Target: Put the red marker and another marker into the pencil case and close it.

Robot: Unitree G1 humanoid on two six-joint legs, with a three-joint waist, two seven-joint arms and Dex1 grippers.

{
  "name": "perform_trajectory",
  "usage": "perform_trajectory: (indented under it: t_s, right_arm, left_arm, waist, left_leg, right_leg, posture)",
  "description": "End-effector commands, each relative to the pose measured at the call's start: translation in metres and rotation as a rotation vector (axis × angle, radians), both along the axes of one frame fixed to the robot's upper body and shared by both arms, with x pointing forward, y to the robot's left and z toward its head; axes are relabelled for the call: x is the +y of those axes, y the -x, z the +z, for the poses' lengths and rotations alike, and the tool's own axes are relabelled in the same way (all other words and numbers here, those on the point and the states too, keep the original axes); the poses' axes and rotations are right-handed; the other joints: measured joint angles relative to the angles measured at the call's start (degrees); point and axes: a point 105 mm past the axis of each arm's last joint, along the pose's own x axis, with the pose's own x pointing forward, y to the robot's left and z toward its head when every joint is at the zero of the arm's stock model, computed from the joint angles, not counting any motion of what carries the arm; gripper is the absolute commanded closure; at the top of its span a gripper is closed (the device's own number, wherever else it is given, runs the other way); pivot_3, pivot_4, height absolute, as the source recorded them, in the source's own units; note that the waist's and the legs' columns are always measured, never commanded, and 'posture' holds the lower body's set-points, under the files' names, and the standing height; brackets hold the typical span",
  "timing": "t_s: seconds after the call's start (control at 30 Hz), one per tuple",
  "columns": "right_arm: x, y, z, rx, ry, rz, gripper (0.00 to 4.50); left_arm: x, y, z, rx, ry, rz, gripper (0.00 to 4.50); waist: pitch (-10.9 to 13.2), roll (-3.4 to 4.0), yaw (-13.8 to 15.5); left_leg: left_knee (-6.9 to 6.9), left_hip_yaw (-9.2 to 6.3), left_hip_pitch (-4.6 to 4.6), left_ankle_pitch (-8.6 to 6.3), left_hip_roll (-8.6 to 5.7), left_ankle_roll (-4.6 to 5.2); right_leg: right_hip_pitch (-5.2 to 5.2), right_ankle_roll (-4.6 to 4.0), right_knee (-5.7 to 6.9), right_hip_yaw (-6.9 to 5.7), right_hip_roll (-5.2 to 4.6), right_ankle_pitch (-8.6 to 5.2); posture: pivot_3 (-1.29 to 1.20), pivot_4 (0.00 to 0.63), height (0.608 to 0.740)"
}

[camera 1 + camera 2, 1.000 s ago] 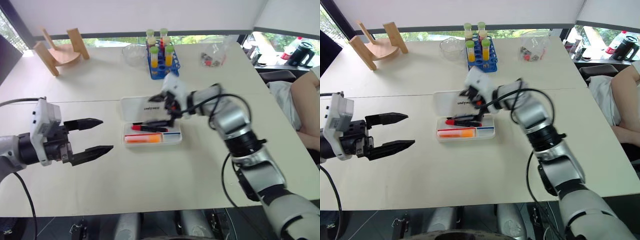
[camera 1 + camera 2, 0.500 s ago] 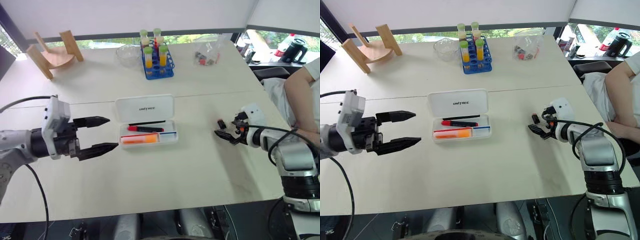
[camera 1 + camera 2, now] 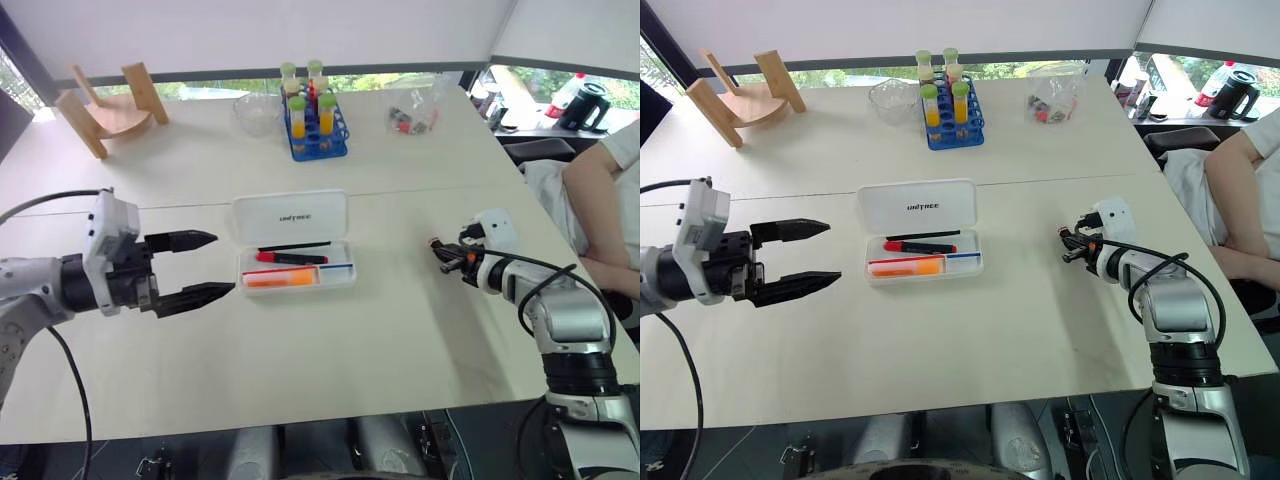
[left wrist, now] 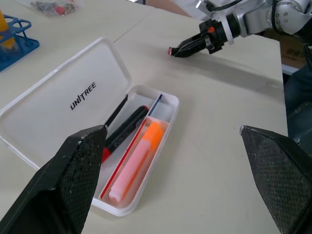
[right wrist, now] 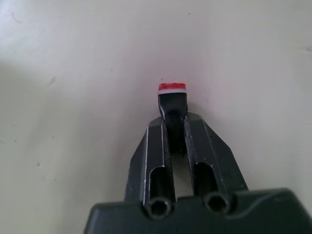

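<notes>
The left gripper (image 3: 205, 266) is seen nearest, held above the pale surface (image 3: 330, 360) with its two black fingers (image 3: 185, 240) spread wide and nothing between them; it points toward the pencil case (image 3: 296, 255), from which it stands apart. On the other side, the right gripper (image 3: 441, 249) is held low over the surface, well apart from the case. Its fingers (image 5: 161, 146) are drawn narrow and are closed on a small black object with a red and white end (image 5: 172, 95), which sticks out past the fingertips; what the object is cannot be told.

Between the two grippers the pencil case lies open on the surface, its lid (image 4: 63, 95) folded back flat and bearing small black text. In the tray, the red marker (image 3: 290, 258) is laid lengthwise, red at one end and black along the rest. Just beside it, on the nearer side, the orange highlighter (image 3: 283, 279) lies in its own compartment. A thin black pen (image 3: 295, 245) lies along the lid side of the tray, and thin red and blue pens (image 3: 300, 269) run between marker and highlighter.

Farther back, a blue rack of capped tubes (image 3: 312, 115) is seen, with a clear bowl (image 3: 256, 110) beside it, a clear bag of small items (image 3: 415, 112) toward the right, and a wooden stand (image 3: 105, 105) at the far left. A person's arm (image 3: 600, 200) is seen at the right edge.
</notes>
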Motion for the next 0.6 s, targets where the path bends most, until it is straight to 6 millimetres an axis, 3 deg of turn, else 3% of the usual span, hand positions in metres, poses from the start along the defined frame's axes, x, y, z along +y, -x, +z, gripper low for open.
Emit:
perform_trajectory:
  t_s: [0.03, 0.1, 0.17, 0.43, 0.6]
  right_arm:
    - [0.043, 0.014, 0.031, -0.066, 0.002, 0.286, 4.47]
    - [0.091, 0.036, 0.061, -0.094, -0.036, 0.638, 4.47]
    - [0.112, 0.046, 0.068, -0.078, -0.039, 0.815, 4.47]
    - [0.140, 0.024, 0.040, -0.045, 0.062, 0.982, 4.47]
    - [0.141, 0.013, 0.028, -0.032, 0.115, 1.011, 4.47]
  left_arm:
    - [-0.001, 0.007, 0.010, -0.032, -0.002, -0.019, 0.00]
    - [-0.001, 0.010, 0.008, -0.019, -0.005, -0.034, 0.00]
    - [-0.001, 0.010, 0.008, -0.016, -0.010, -0.039, 0.00]
    - [-0.004, 0.008, 0.009, -0.040, -0.020, -0.026, 0.00]
    - [-0.003, 0.010, 0.008, -0.049, -0.020, -0.004, 0.00]
  waist:
    - [0.0, 0.03, 0.0]
    - [0.2, 0.23, -0.2]
    - [0.2, 0.31, -0.3]
    - [0.2, 0.12, 1.2]
    - [0.2, 0.12, 1.2]
  left_leg:
    - [-0.03, -0.04, -0.09, 0.00, 0.01, 0.00]
    - [-0.06, -0.10, -0.18, 0.00, 0.03, 0.00]
    - [-0.06, -0.03, -0.20, 0.00, 0.02, 0.00]
    - [0.04, -0.16, -0.21, 0.00, -0.06, 0.00]
    - [0.03, -0.18, -0.25, 0.00, -0.06, -0.01]
  right_leg:
    - [-0.10, 0.00, 0.00, -0.02, 0.02, 0.00]
    - [-0.19, -0.01, 0.00, -0.04, 0.06, -0.01]
    - [-0.23, 0.00, 0.00, -0.01, 0.03, 0.00]
    - [-0.09, 0.01, -0.10, -0.17, -0.08, -0.01]
    - [-0.14, 0.01, -0.08, -0.17, -0.08, -0.01]
  posture:
    - [0.00, 0.150, 0.740]
    - [0.00, 0.150, 0.740]
    - [0.00, 0.150, 0.740]
    - [0.00, 0.150, 0.740]
    - [0.00, 0.150, 0.740]
